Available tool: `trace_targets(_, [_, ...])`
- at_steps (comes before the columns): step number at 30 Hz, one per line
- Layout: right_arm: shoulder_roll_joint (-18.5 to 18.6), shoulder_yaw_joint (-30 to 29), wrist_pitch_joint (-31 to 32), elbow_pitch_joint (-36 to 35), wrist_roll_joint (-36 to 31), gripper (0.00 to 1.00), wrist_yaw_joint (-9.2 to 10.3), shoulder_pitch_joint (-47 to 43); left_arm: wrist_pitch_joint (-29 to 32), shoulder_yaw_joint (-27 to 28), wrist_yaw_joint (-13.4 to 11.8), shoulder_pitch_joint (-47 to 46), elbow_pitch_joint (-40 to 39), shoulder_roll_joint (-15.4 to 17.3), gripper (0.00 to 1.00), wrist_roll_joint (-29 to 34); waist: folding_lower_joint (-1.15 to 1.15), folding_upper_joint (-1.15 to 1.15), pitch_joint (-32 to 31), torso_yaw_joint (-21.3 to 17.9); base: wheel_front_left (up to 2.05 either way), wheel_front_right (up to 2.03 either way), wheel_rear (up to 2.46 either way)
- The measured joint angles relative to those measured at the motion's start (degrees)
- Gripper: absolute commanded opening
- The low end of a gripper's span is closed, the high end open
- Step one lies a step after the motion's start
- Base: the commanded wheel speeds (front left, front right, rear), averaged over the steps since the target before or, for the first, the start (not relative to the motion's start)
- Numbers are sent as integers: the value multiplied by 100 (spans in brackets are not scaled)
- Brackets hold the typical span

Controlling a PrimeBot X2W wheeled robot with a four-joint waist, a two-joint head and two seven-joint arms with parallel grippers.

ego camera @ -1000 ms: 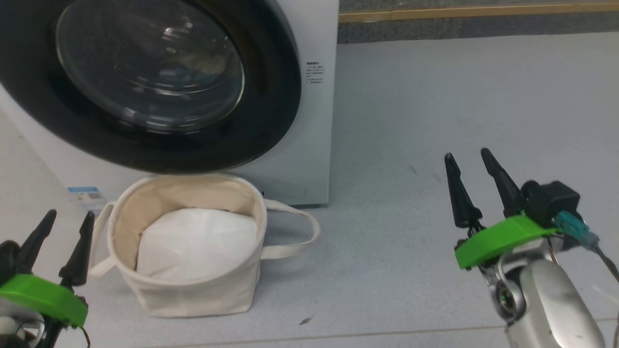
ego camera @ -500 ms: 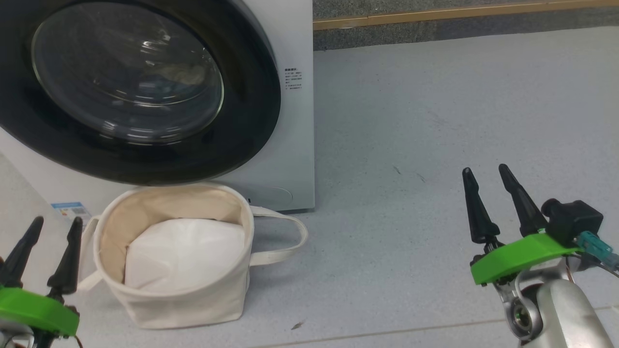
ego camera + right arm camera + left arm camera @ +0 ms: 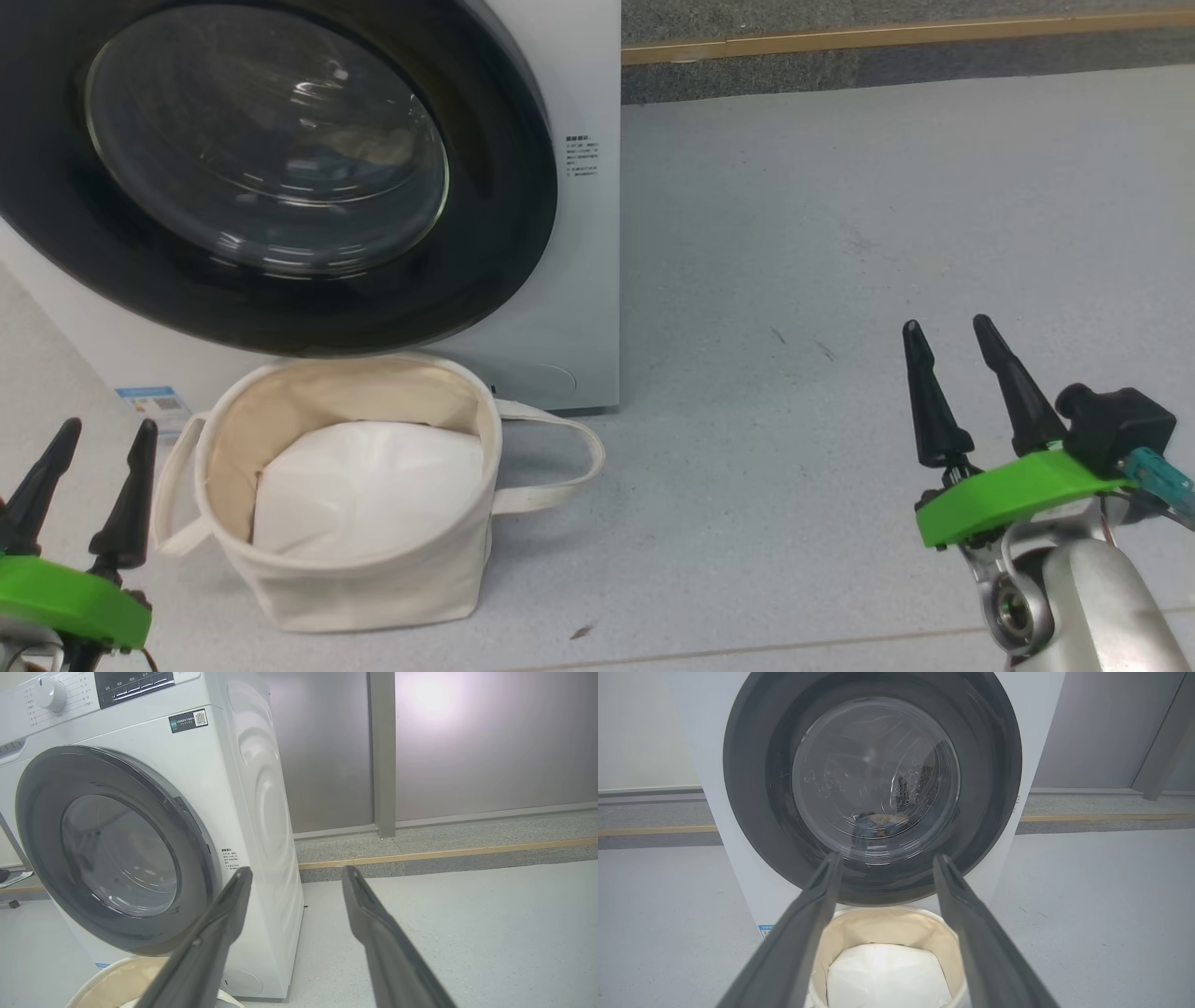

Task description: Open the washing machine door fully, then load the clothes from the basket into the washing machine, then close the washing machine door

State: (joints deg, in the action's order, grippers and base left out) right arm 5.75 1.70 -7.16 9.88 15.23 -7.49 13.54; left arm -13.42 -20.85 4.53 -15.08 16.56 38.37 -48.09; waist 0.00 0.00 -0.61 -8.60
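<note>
Starting with the washing machine door (image 3: 280,168): shut, pressed flush against the front of the washing machine (image 3: 588,280), latched by the look of it. Through the glass, can just make out the clothes (image 3: 878,823), a bluish and cream heap low in the drum, so judging the task at or near its end.

Right below the door, just in front of the machine, the basket (image 3: 373,588), holding nothing but a flat white liner pad (image 3: 369,490). Parked under the mouth, presumably to keep the reach short.

Out to the sides: left gripper (image 3: 110,429) low beside the basket, jaws spread, pinching nothing. Right gripper (image 3: 946,323) well apart over the floor (image 3: 840,187), likewise spread and empty. Reads as a rest pose.

On to writing: small blue label sticker (image 3: 152,403) at the lower front, black print block (image 3: 582,154) beside the door rim, dark QR sticker (image 3: 188,720) up near the control panel (image 3: 135,681). All too small to read, no brand legible.
</note>
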Motion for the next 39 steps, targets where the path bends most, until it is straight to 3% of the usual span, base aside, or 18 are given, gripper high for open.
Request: trace_targets(39, [-1,-51,-7,1,-1,100,0,-34,-1,-127,53,-13,156,21,100,-26,1,0,-7,62,0,0,0])
